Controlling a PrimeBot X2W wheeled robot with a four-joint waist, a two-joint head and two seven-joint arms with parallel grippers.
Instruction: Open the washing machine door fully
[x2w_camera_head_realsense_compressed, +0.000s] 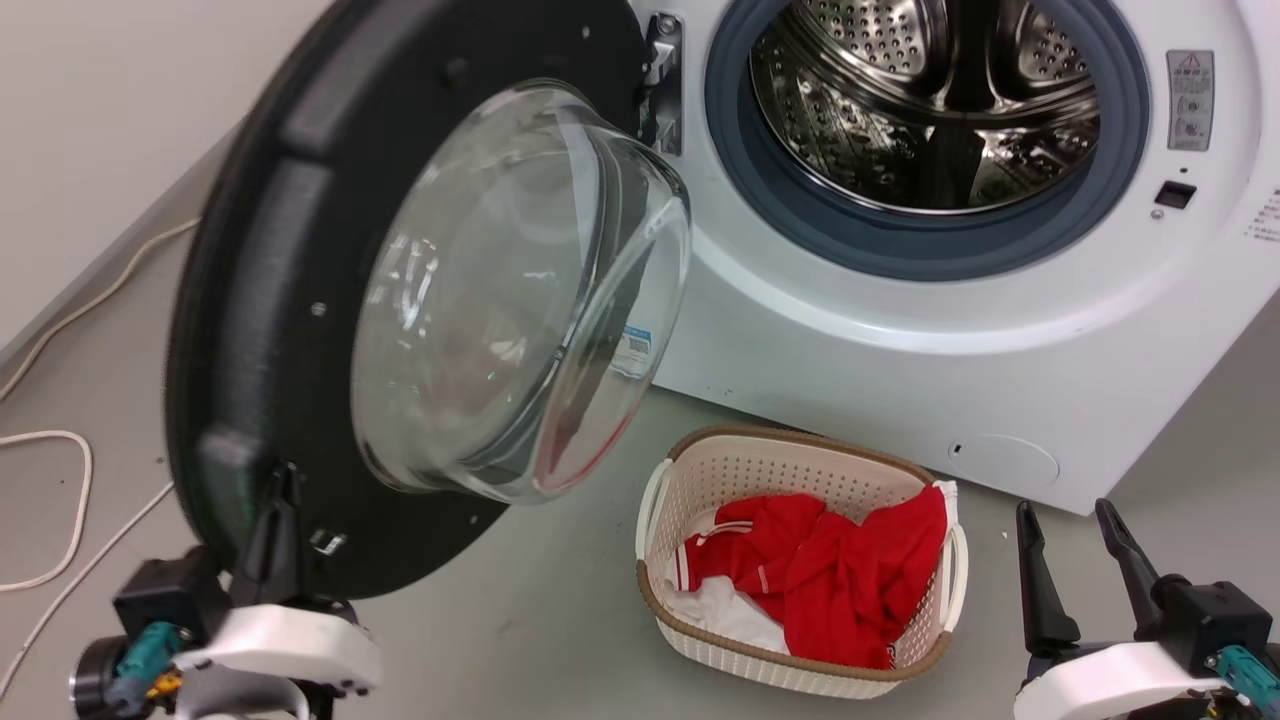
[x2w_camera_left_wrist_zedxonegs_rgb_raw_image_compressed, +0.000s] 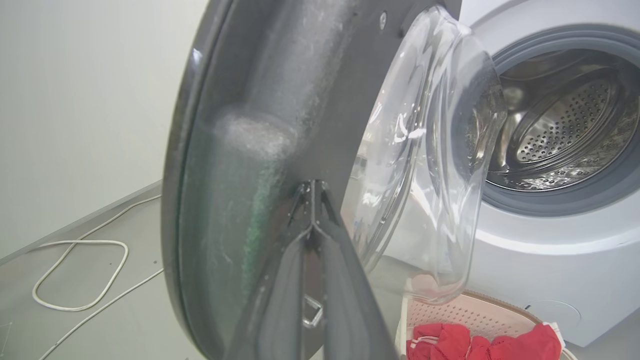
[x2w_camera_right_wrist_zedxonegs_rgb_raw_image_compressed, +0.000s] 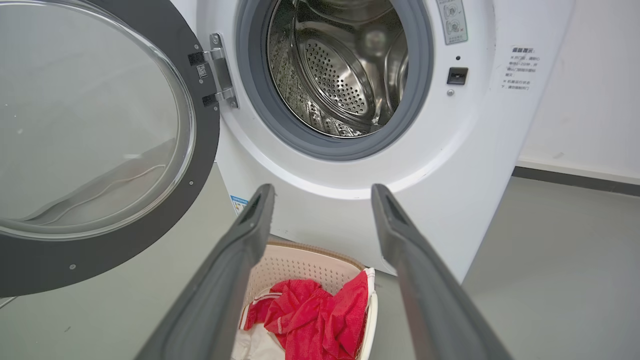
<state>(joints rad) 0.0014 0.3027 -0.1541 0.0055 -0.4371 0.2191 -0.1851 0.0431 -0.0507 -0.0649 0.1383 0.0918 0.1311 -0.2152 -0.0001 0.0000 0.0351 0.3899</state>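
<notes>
Washing machine door (x2w_camera_head_realsense_compressed: 262, 300) against left claw (x2w_camera_head_realsense_compressed: 285, 478)

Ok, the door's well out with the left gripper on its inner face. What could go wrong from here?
1. The left gripper has its jaws shut, so it seems only to press on the door, not hold it; it could slide off.
2. A slip might strike the glass bowl beside it.
3. Further swing heads toward the wall, over the floor cable.

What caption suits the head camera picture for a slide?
Left gripper, shut, at the open washing machine door; right gripper open beside the laundry basket.
</notes>
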